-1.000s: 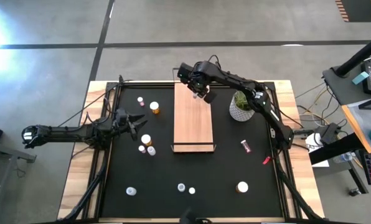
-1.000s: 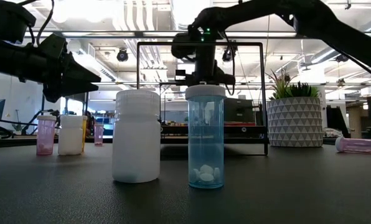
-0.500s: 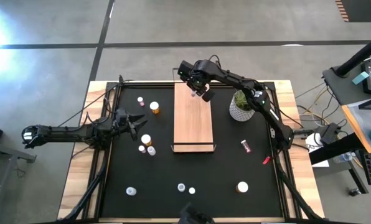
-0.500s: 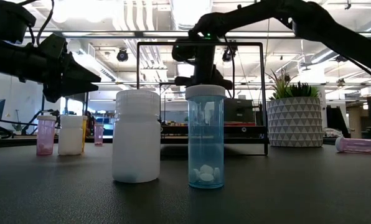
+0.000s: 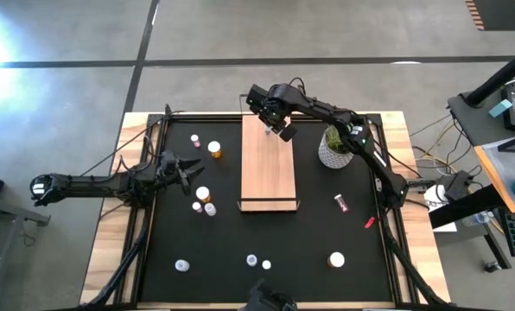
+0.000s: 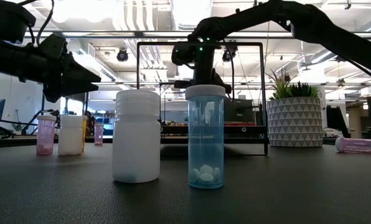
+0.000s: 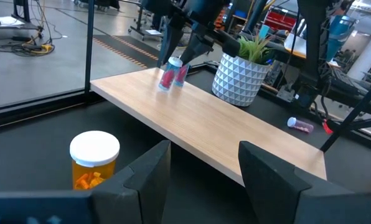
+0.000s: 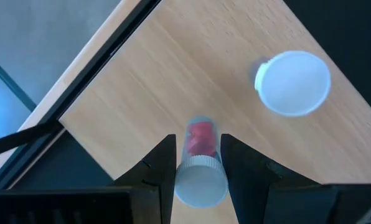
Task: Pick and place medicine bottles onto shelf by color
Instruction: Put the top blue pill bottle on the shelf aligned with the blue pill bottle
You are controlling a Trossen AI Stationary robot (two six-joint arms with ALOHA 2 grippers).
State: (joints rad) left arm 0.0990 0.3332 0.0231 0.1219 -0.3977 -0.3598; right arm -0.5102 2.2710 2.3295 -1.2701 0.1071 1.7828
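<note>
The light-wood shelf [image 5: 268, 168] lies in the middle of the black mat. My right gripper [image 5: 277, 125] hangs over the shelf's far end, shut on a pink bottle [image 8: 201, 140]. A second bottle with a pale cap [image 8: 292, 82] stands on the shelf beside it; both bottles show in the left wrist view [image 7: 173, 73]. My left gripper [image 5: 187, 171] waits open and empty over the mat's left side, near an orange bottle [image 7: 94, 160]. My right gripper pinches the pink bottle between its two fingers [image 8: 164, 158], at the upper body just under the pale cap [image 8: 201, 180]. The fingers come from above, pointing down. The bottle hangs roughly upright, slightly tilted; whether its base touches the shelf's far end I cannot tell.
A white-potted plant [image 5: 333, 147] stands right of the shelf. Loose bottles stand left of the shelf [image 5: 207, 200] and along the near edge [image 5: 257, 262], and a pink one lies at the right [image 5: 341, 203]. A white bottle [image 6: 136, 137] and a blue bottle [image 6: 205, 137] stand close to the low camera.
My right gripper has shifted a little toward the table's far edge over the shelf's far end, still holding the pink bottle.
</note>
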